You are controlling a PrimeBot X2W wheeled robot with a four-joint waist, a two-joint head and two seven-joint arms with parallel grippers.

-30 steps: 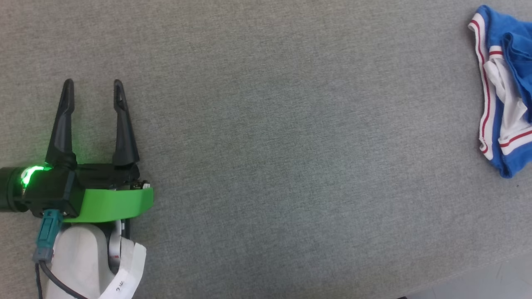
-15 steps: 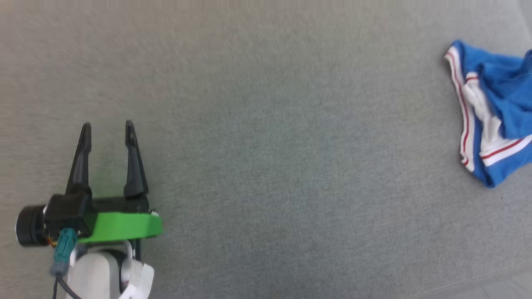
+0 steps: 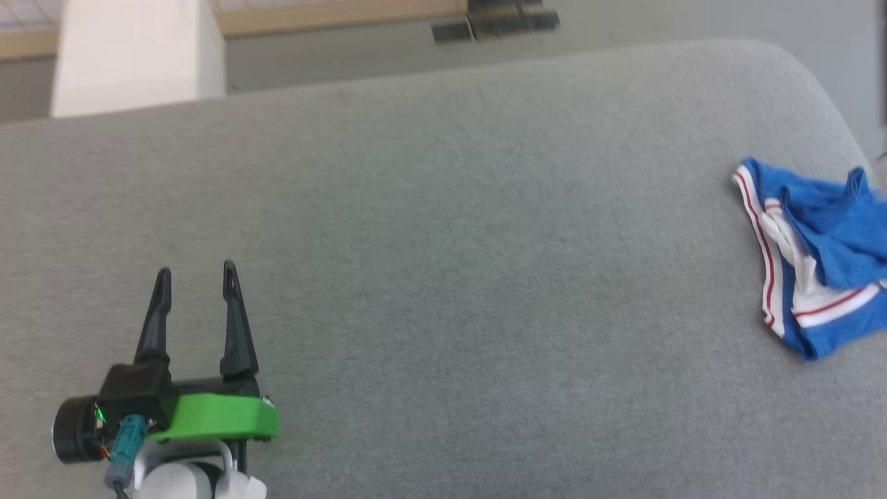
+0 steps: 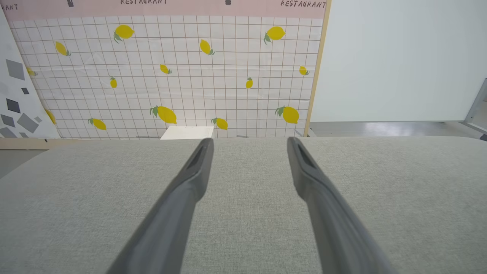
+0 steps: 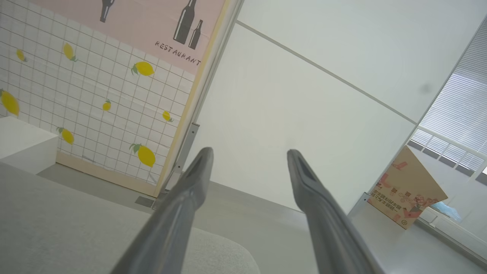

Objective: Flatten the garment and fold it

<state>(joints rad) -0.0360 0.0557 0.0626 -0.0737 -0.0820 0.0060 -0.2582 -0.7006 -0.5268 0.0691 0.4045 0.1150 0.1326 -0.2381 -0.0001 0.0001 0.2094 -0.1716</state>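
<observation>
Left gripper (image 3: pixel 196 272): near left of the scene, two long dark fingers (image 3: pixel 238 326) pointing toward the far side, spread wide, nothing between them. Green collar (image 3: pixel 222 418) behind the finger base; teal plug (image 3: pixel 127 440) with cable at its left end; pale forearm (image 3: pixel 173 483) at the near edge. Right gripper (image 5: pixel 250 151): fingers likewise parted, tips well apart, holding nothing.

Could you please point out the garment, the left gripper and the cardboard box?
garment (image 3: pixel 831 232): head view, crumpled blue fabric.
left gripper (image 3: pixel 196 269): head view, midway between its fingertips.
cardboard box (image 5: pixel 407 190): right wrist view, printed side.
</observation>
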